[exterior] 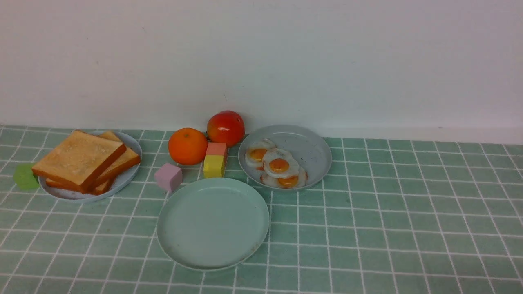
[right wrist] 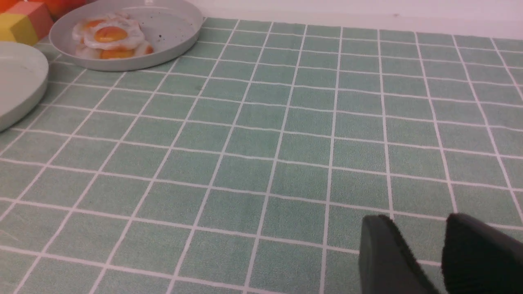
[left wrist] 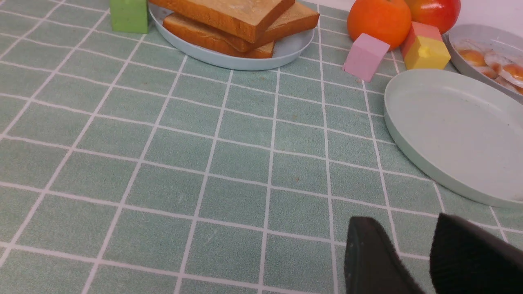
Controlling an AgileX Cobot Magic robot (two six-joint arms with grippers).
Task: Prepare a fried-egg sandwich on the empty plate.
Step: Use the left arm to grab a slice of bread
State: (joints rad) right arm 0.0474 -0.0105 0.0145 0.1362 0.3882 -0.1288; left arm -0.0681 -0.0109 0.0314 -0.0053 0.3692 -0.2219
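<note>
- Your left tool, a pair of dark tapered fingers (left wrist: 374,253), stands partly open above the surface, with nothing between its fingertips.
- Your right tool, a matching pair of dark tapered fingers (right wrist: 392,253), is likewise parted and holds nothing; neither tool appears in the front view.
- Nearest the middle, on the surface covered in green cloth with white grid lines (exterior: 380,245), lies the round pale mint-green plate (exterior: 212,228). It is bare, so you have no sandwich yet.
- On the robot's left, the square golden-brown toast slices with darker crusts (exterior: 77,159) lie overlapping on the round pale bluish-white plate (exterior: 135,175); the top one overhangs the rim.
- Beyond the mint plate, toward its right, the small white fried eggs with orange yolks (exterior: 279,164) overlap at one side of the round grey plate (exterior: 314,143).
- Judging by this, you are at the first step: fetching the bottom slice.
- The next move calls for your left tool to reach the toast, open wide enough to straddle the top slice, and grip it alone without dragging those beneath.
- Lay it flat and central on the mint plate; your right tool seems better placed for the egg afterwards, then a second slice closes it.
</note>
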